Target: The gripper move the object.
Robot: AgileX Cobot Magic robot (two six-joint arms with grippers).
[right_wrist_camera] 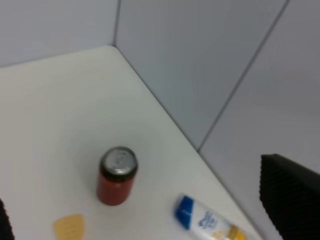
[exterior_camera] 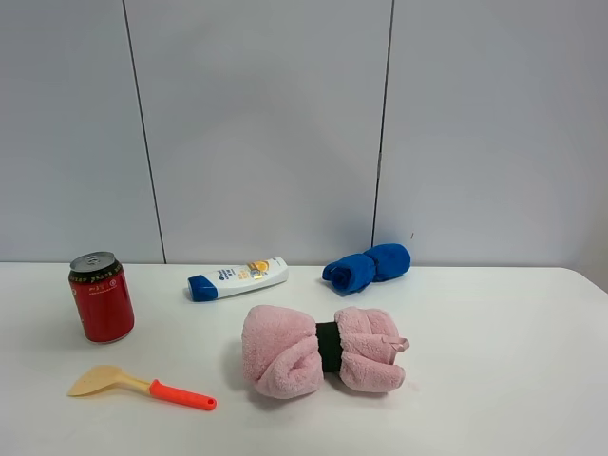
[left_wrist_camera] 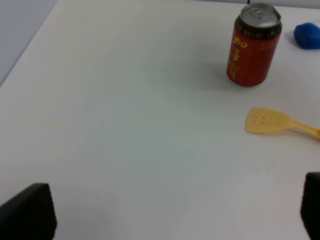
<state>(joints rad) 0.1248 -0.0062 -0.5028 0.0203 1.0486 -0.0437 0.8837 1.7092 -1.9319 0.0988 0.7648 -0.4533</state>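
Observation:
The scoop lies flat on the white table at the front left, its pale tan head pointing left and its orange-red handle pointing right. Its head also shows in the left wrist view and in the right wrist view. Neither gripper shows in the exterior high view. The left gripper is open and empty, above bare table some way from the scoop. The right gripper is open and empty, held high and facing the table's left part, with both black fingers showing.
A red can stands upright just behind the scoop. A white-and-blue tube lies behind it toward the middle. A pink rolled towel with a black band sits mid-table, and a blue rolled towel near the back wall.

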